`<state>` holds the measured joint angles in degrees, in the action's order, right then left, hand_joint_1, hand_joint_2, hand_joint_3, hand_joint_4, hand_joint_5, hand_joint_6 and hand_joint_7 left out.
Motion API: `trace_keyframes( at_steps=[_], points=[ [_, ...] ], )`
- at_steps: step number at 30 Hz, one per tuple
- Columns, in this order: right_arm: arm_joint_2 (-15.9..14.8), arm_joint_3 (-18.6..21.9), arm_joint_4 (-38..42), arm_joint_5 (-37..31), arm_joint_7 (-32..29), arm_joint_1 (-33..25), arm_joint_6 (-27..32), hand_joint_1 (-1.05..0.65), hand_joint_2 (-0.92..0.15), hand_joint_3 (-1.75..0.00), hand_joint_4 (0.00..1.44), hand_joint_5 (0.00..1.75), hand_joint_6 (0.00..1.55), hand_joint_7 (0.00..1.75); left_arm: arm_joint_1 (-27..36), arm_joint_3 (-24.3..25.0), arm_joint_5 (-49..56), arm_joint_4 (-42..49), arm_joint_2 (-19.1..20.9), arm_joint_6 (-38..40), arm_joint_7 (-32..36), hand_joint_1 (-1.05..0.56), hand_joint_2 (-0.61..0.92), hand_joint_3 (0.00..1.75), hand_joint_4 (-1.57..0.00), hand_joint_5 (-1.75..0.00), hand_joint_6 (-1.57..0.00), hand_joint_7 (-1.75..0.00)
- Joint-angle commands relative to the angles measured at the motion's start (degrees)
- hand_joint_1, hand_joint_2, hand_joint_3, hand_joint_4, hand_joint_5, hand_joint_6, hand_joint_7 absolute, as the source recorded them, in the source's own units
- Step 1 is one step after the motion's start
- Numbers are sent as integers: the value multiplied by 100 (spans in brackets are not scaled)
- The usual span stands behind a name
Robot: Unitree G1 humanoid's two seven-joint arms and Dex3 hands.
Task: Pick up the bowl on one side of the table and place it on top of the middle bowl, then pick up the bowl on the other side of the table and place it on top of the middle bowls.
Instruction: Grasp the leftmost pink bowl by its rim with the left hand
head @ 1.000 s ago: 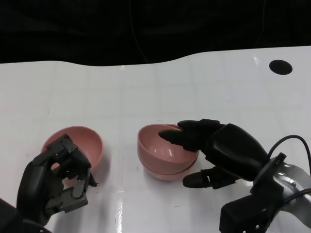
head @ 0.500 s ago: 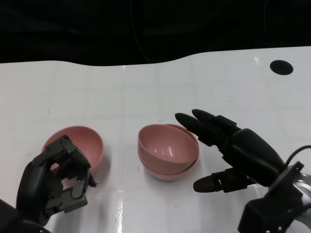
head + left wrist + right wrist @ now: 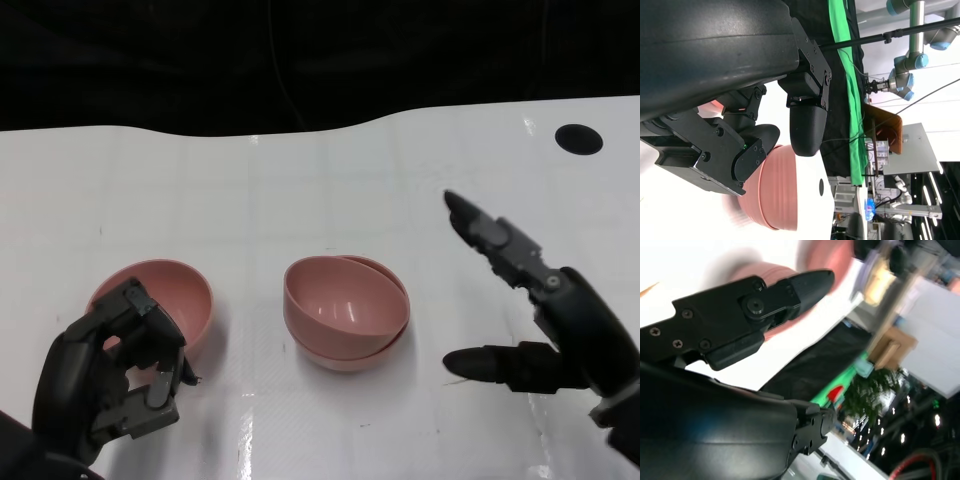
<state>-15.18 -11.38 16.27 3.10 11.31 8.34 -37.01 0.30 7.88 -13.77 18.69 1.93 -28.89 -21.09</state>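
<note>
White table (image 3: 300,190), dark backdrop (image 3: 200,50)

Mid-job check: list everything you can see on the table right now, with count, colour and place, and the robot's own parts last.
stacked bowls: two, pink, nested at the table's middle, the upper one tilted.
single bowl: one, pink, on the left side, just beyond the left hand.
table: one, white, glossy.
round hole: one, black, far right of the tabletop.
left hand: one, black, fingers curled, near the single bowl, holding nothing.
right hand: one, black, fingers spread, right of the stack, clear of it.
</note>
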Motion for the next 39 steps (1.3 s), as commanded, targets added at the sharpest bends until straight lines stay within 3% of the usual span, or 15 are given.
trace_keyframes(
  at_steps=[1,7,11,19,23,26,27,28,31,33,34,35,37,39],
  points=[
    [41,307,-116,414,243,-161,101,-43,-79,-1,6,3,1,1,-8,57,-18,-7,83,-22,43,3,62,121,-73,-175,-62,-168],
    [134,824,-79,816,491,-246,105,-24,-81,0,42,11,22,3,13,81,-48,-14,100,-14,3,2,61,121,-71,-175,-62,-168],
    [150,1091,-63,938,626,-259,72,-20,-85,-1,66,16,43,7,19,87,-31,-7,113,-28,15,0,61,121,-70,-175,-61,-168],
    [389,1677,374,873,427,-312,-452,-11,-92,-17,117,20,104,9,12,97,-66,-23,108,4,9,0,60,121,-70,-175,-62,-167],
    [415,1797,451,917,494,-375,-445,-8,-92,-25,128,22,118,10,4,107,-62,-33,128,36,22,1,60,121,-71,-175,-62,-166],
    [412,1851,431,1072,649,-462,-340,-6,-92,-31,132,31,125,10,-34,127,-126,6,140,24,-29,3,61,121,-72,-175,-63,-166],
    [404,1870,434,1150,730,-497,-321,-5,-92,-32,126,46,127,8,-40,130,-135,5,140,32,-28,3,61,121,-72,-175,-63,-166],
    [384,1882,445,1228,833,-533,-308,-5,-92,-35,114,74,130,7,-40,127,-123,-3,141,36,-16,3,61,121,-72,-175,-63,-166],
    [336,1915,482,1322,1066,-601,-325,-3,-92,-42,102,106,132,8,-33,114,-38,-9,146,3,31,3,61,121,-73,-175,-63,-166],
    [340,1941,482,1297,1108,-629,-340,-2,-92,-48,94,125,120,37,-38,110,-6,6,151,-20,37,3,61,121,-73,-175,-63,-166],
    [355,1956,470,1261,1084,-639,-340,-2,-91,-51,91,135,105,72,-44,109,-15,17,154,-22,19,3,61,121,-73,-175,-63,-166],
    [368,1969,470,1244,1071,-643,-346,-2,-91,-53,90,140,97,91,-50,110,-24,27,153,-27,6,3,61,122,-72,-175,-63,-166],
    [403,1992,503,1290,1103,-634,-381,-2,-91,-55,88,147,88,109,-47,113,-54,24,152,-20,-19,3,61,122,-72,-175,-63,-166],
    [433,2015,527,1326,1132,-627,-388,-2,-91,-56,88,152,84,117,-45,114,-69,20,158,-22,-35,3,61,122,-72,-175,-63,-166]
  ],
)
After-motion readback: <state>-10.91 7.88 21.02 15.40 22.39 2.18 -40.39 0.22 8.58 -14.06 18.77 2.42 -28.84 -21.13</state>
